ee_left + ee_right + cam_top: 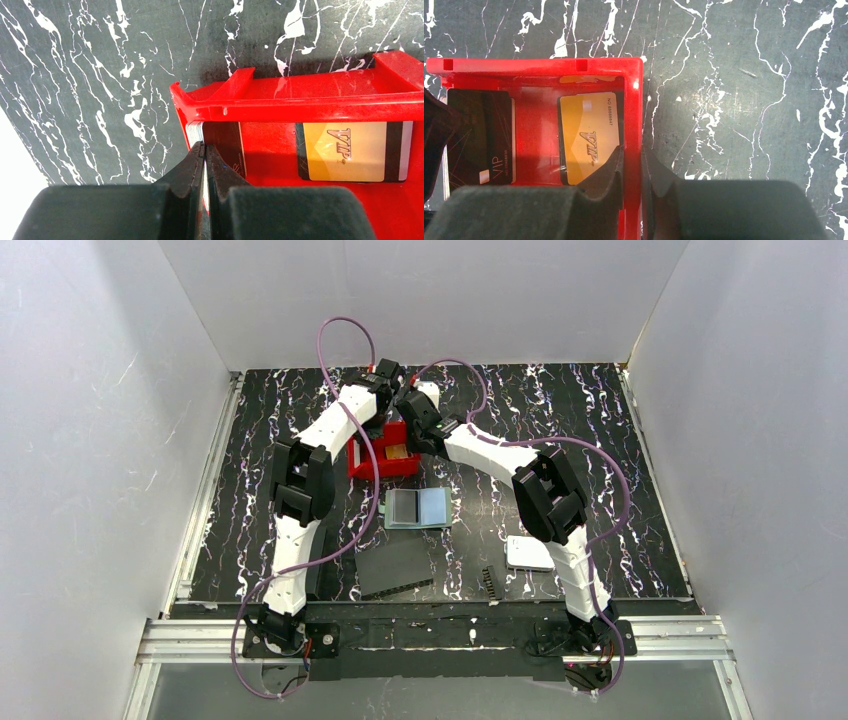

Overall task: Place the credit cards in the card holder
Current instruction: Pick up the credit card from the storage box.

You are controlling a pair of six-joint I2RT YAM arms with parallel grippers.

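From above, the red bin [384, 468] sits in the upper middle of the frame. The left arm [335, 420] and the right arm [490, 452] both bend in over it. The card holder [417, 508] lies open and flat just below the bin, a little to the right. It looks about as near to one arm as to the other. A white box [528, 553] and a flat black pad [395, 565] lie lower down.

In the left wrist view, the left gripper [205, 150] has its fingers pressed almost together on a pale card [196, 132]. This card stands on its thin edge by the bin's left wall. Its long side runs straight away from the fingers, up the frame. A dark card [227, 145] sits just beside it, and a gold card [350, 150] lies flat to the right.

In the right wrist view, the right gripper [633, 160] looks clamped on the bin's right wall, one finger inside and one outside. The gold card is just left of it.

I think the right one steadies the bin. The left one must lift its card up and out, then bring it down the frame to the holder.
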